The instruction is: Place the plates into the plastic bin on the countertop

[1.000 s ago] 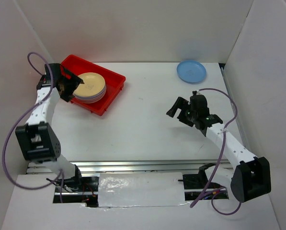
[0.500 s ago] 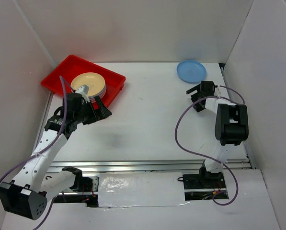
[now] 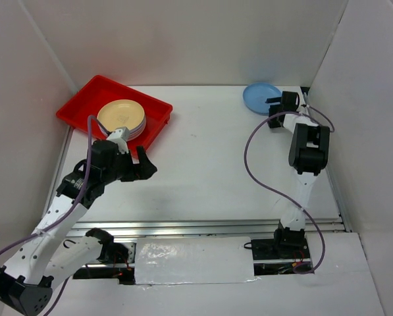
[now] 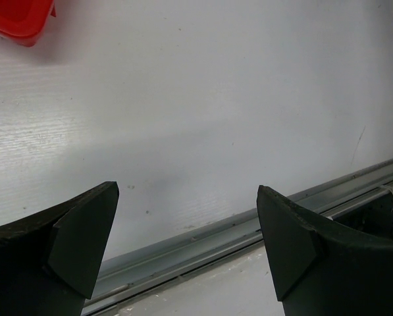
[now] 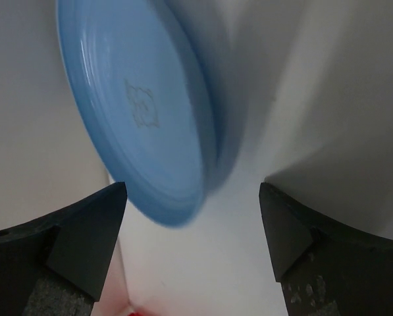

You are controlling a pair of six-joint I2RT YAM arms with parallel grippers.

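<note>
The red plastic bin [image 3: 79,105] stands at the back left of the white countertop [image 3: 203,171] and holds a stack of plates [image 3: 122,116] with a cream-yellow one on top. One blue plate [image 3: 259,97] lies alone at the back right; in the right wrist view it [image 5: 143,112] lies just ahead of the jaws. My right gripper [image 3: 273,112] [image 5: 193,237] is open and empty beside that plate's right edge. My left gripper [image 3: 141,164] [image 4: 186,243] is open and empty over bare countertop in front of the bin, whose corner [image 4: 18,16] shows in the left wrist view.
White walls enclose the countertop at the back, left and right; the right wall is close to my right gripper. A metal rail [image 3: 203,227] [image 4: 249,227] runs along the front edge. Purple cables loop off both arms.
My left gripper has pulled away from the bin toward the front and centre. My right gripper has moved to the back, up to the blue plate.
</note>
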